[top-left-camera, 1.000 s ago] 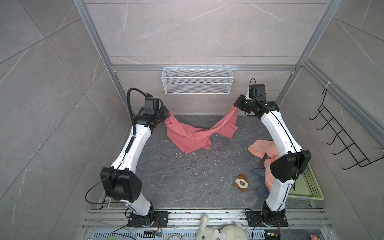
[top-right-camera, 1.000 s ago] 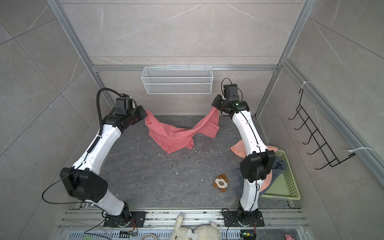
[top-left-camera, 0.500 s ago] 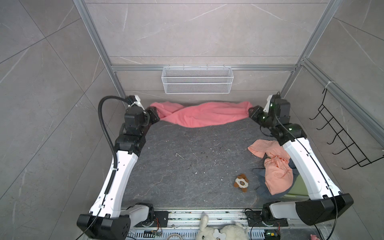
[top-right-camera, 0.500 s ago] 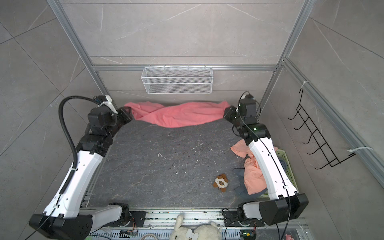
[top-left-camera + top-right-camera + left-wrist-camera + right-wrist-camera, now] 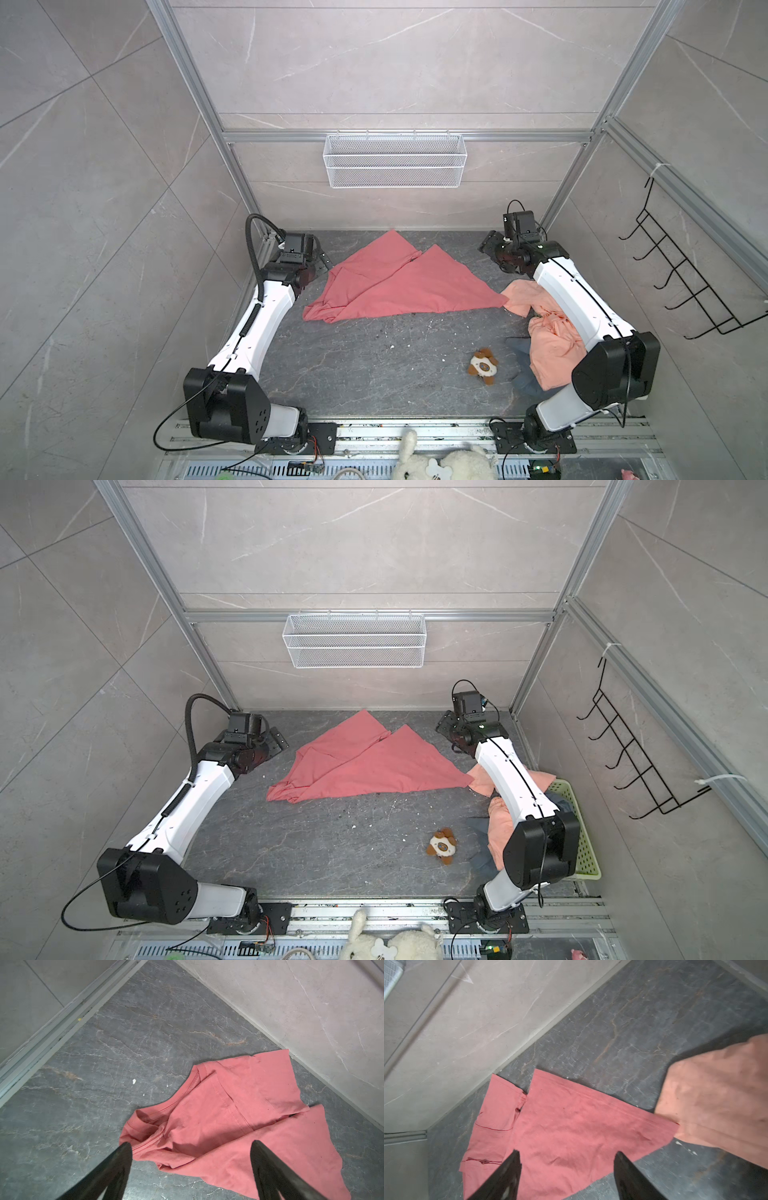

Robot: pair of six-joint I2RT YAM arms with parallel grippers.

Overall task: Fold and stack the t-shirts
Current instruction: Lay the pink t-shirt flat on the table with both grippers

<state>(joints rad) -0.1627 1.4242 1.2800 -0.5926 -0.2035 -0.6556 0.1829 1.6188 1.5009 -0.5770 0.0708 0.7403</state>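
The coral-red t-shirt [image 5: 395, 286] [image 5: 365, 766] lies loose on the dark floor near the back wall, doubled over itself with two points toward the wall. My left gripper [image 5: 322, 259] [image 5: 191, 1142] hovers open at the shirt's left edge, above its collar [image 5: 166, 1107], holding nothing. My right gripper [image 5: 488, 245] [image 5: 566, 1151] stands open off the shirt's right side, also empty. A peach t-shirt [image 5: 548, 340] [image 5: 716, 1093] lies crumpled under my right arm with the red shirt's right corner on top of its edge. A blue-grey t-shirt [image 5: 525, 380] pokes out beneath the peach one.
A small brown-and-white plush toy [image 5: 483, 365] lies on the floor front right. A pale green basket [image 5: 582, 845] stands at the right wall. A white wire basket [image 5: 394, 160] hangs on the back wall, black hooks [image 5: 681, 282] on the right wall. White plush toys [image 5: 440, 461] sit at the front rail.
Both grippers went from shut on the red shirt to open. The shirt, stretched out along the back wall half a second ago, now lies dropped on the floor; both arms have drawn back.
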